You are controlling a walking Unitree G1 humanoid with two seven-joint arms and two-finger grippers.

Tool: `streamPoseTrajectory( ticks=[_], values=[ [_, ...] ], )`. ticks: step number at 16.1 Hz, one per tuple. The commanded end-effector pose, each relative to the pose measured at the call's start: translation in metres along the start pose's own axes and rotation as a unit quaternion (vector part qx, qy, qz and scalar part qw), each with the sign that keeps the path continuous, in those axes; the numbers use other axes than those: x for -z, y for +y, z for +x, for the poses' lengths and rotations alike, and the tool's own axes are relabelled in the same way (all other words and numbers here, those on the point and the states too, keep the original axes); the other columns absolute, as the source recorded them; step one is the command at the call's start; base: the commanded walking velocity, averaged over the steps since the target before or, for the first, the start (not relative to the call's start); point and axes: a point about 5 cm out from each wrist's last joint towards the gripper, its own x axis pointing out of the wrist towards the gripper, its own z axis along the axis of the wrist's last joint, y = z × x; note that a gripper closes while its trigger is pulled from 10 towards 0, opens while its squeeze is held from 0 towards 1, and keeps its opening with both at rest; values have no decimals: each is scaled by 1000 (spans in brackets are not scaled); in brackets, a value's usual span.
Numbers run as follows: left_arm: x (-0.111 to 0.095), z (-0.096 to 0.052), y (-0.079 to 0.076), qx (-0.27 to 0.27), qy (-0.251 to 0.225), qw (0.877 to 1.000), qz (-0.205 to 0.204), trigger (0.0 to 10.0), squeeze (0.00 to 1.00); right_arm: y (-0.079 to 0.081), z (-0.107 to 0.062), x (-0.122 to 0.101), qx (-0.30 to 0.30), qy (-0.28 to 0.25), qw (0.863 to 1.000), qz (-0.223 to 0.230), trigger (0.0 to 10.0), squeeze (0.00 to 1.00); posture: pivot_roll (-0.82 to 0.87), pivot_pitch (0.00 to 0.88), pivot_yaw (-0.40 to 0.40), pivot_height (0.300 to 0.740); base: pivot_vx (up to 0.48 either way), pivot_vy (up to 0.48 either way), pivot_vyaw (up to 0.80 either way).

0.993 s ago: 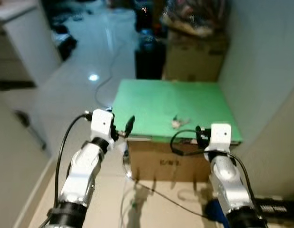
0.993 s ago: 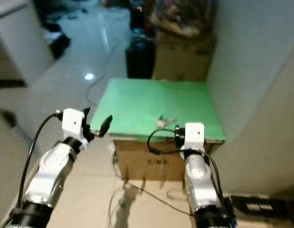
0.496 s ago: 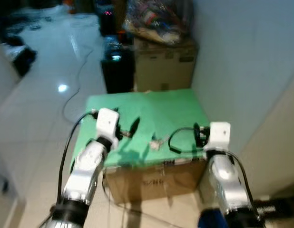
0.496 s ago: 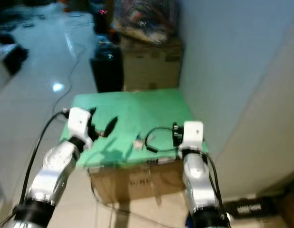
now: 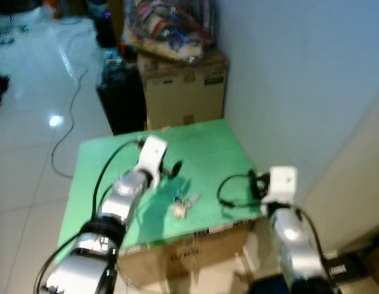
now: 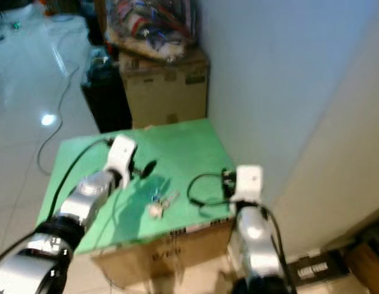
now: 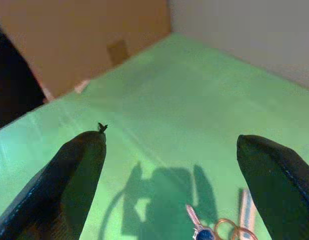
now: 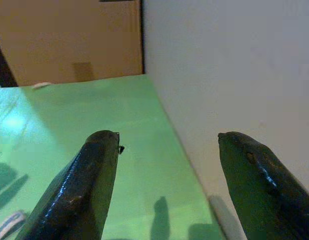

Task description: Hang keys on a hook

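- A green worktop [image 5: 220,144] is seen on a cardboard box [image 5: 177,260], set beside a pale wall [image 5: 300,79]; a second box [image 5: 183,92] and a dark bin [image 5: 122,101] stand behind it.
- The left arm is stretched over the worktop, and its tool [image 7: 169,165] is held wide, with nothing between the fingers [image 7: 77,165].
- The right arm is held at the near right edge of the worktop, close to the wall; its tool [image 8: 164,185] is also spread wide and carries nothing.
- The keys [image 5: 182,204] are found on the worktop near its front edge, roughly midway across, lying flat.
- The keys lie just in front of and below the left tool; in the left wrist view they [image 7: 214,231] appear at the frame's edge, nearer the camera than the fingertips, so the left tool is judged to have reached past them.
- The left tool is judged the nearer of the two; the right tool is well apart from the keys.
- The long axis of the bunch seems to run diagonally, from the front left toward the back right, though this is blurred.
- The keys are cut off in the left wrist view; a ring and a blue part are only partly made out.
- A light strip [image 7: 246,220] beside the ring cannot be identified.
- How many keys there are cannot be told.
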Motion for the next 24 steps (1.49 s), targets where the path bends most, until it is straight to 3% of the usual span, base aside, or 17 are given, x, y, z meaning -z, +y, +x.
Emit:
streamPoseTrajectory(
  ticks=[1,5,6,10,12,15,18,21,23,24],
  values=[
    [-9,9,-8,-13,-1,1000,15,10000,0,3,-8,4,-19,8,1000,6,10000,0,5,65,80,732,0,0,0],
    [-3,10,-2,-42,21,998,-31,10000,0,20,-17,10,-91,29,995,-16,10000,0,-21,91,94,732,0,0,0],
    [15,7,-4,-41,65,995,-63,10000,0,24,-26,19,-117,56,991,-24,10000,0,-29,111,101,732,0,0,0],
    [33,3,-5,-75,102,988,-84,10000,0,22,-39,24,-115,67,991,-21,10000,0,-43,155,108,732,0,0,0],
    [36,3,-10,-76,103,989,-71,10000,0,21,-47,17,-110,54,992,-9,10000,0,-51,198,118,732,0,0,0],
    [38,6,-26,-55,99,988,-102,10000,0,24,-58,1,-122,33,992,-13,10000,0,-95,277,134,732,0,0,0],
    [20,15,-42,-28,67,990,-122,10000,0,30,-68,-15,-135,21,990,-17,10000,0,-118,308,133,732,0,0,0],
    [24,15,-48,-31,74,994,-80,10000,0,31,-71,-17,-135,24,990,-18,10000,0,-123,311,138,732,0,0,0],
    [23,14,-44,-64,63,996,-6,10000,0,32,-74,-19,-134,29,990,-20,10000,0,-144,319,139,732,0,0,0],
    [21,14,-40,-83,57,995,12,10000,0,32,-76,-18,-134,32,990,-22,10000,0,-148,321,141,732,0,0,0]
  ],
)
